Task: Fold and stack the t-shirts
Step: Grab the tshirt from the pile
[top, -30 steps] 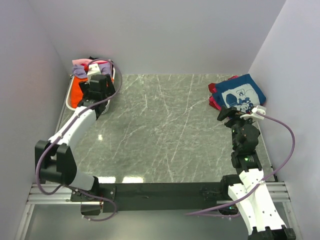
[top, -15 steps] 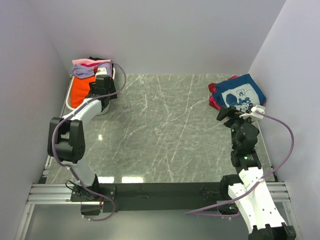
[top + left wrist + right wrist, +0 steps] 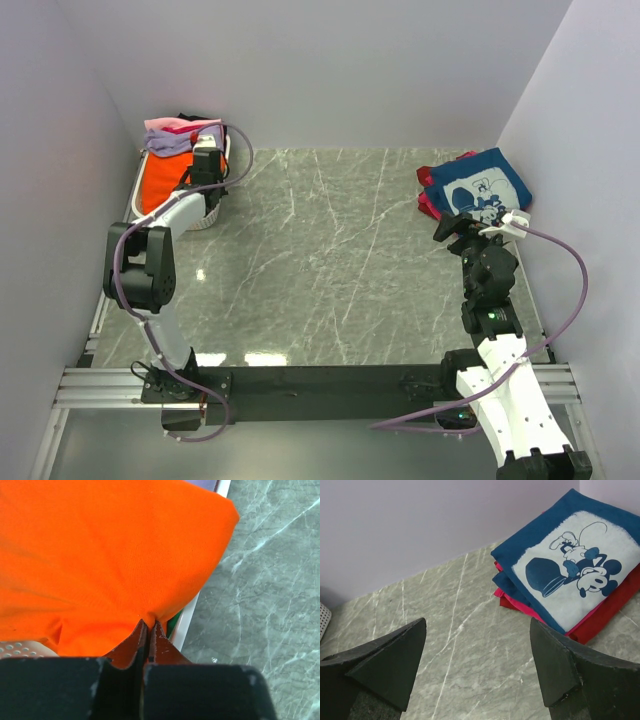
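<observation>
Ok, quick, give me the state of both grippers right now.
Left gripper: shut on the orange t-shirt.
Right gripper: open, holding nothing.

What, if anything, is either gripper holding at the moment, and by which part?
The left gripper pinches a small fold of the orange t-shirt near its edge; the right gripper is open, holding nothing.

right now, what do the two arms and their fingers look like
Both arms mix white shells with black joints: left arm, right arm. A purple cable loops along each. A small green light glows on the right arm. The right fingers are black, tapered wedges.
</observation>
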